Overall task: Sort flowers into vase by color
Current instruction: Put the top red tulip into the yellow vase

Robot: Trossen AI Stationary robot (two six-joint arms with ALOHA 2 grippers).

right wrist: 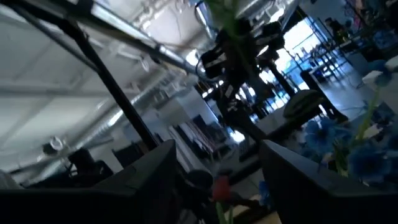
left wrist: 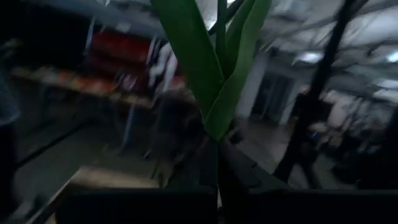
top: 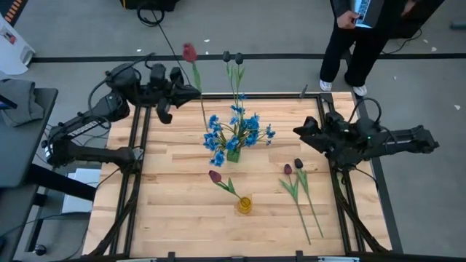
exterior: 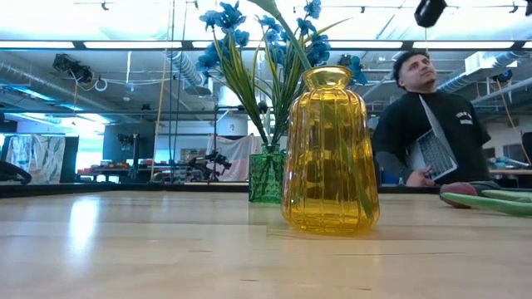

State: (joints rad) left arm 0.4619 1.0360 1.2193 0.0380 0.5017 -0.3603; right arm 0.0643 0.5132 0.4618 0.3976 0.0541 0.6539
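My left gripper (top: 195, 92) is shut on a red tulip-like flower (top: 189, 52), held above the table's far left part. A green vase (top: 233, 154) at the table's middle holds blue blossoms (top: 237, 131) and two dark-headed stems (top: 233, 58). Nearer the front, a yellow vase (exterior: 331, 149) holds one red bud (top: 215, 176). One dark red flower and one near-black flower lie flat on the table, right of the vases. My right gripper (top: 298, 132) hovers open, right of the blue blossoms, with nothing between its fingers. My left gripper pinches the red flower's green stem (left wrist: 217, 163) between its two fingers, just below the leaves (left wrist: 208, 68). The fingers come about level from the table's left side and lie across the stem. The flower is lifted clear, bud above the fingers and lower stem (top: 204, 116) hanging below.
A person (top: 364, 36) with a laptop stands beyond the table's far right corner. Black rails (top: 135, 182) run along the table's left and right sides. Bare wood lies at the front left (top: 175, 218).
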